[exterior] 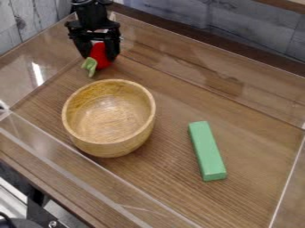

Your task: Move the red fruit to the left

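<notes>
The red fruit, small and glossy with a green leafy cap at its left, lies on the wooden table at the upper left. My gripper points straight down right over it, and its black fingers stand apart on either side of the fruit's top. The jaws are closed and hold the fruit, whose upper part is hidden behind the fingers.
A wooden bowl stands just in front of the fruit. A long green rectangular block lies at the right. Clear plastic walls ring the tabletop, and a grey plank wall runs behind it.
</notes>
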Available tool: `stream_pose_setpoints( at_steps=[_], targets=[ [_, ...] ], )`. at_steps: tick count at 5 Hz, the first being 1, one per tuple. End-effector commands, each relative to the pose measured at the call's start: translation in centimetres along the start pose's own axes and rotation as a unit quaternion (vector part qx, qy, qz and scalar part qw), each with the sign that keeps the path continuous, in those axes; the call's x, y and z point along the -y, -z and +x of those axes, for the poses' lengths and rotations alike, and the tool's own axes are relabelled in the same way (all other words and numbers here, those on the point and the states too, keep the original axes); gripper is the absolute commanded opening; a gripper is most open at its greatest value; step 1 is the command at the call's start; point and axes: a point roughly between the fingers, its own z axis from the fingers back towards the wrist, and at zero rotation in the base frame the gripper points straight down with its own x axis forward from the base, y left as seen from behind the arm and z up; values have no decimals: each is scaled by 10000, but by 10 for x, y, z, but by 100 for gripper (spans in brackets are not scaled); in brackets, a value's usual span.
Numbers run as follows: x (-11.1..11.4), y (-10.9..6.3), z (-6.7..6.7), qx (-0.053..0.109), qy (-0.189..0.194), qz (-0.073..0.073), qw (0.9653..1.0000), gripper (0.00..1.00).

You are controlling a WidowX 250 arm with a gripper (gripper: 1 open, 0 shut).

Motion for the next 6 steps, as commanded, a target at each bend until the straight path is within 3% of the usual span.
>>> stream_pose_setpoints(
  at_steps=[1, 2, 3, 4, 5, 6],
  targets=[
    [-5, -16, 8, 234, 0, 45, 9997, 0],
    [-6, -16, 8, 223, -24, -2, 9997, 0],
    [-5, -15, 6, 187, -27, -39, 9998, 100],
    [-5, -15, 6, 159, -35, -94, 9998, 100],
    [-6, -13, 7, 158, -58, -103, 9998, 0],
    [-8, -13, 5, 105, -93, -67, 9999, 100]
  ],
)
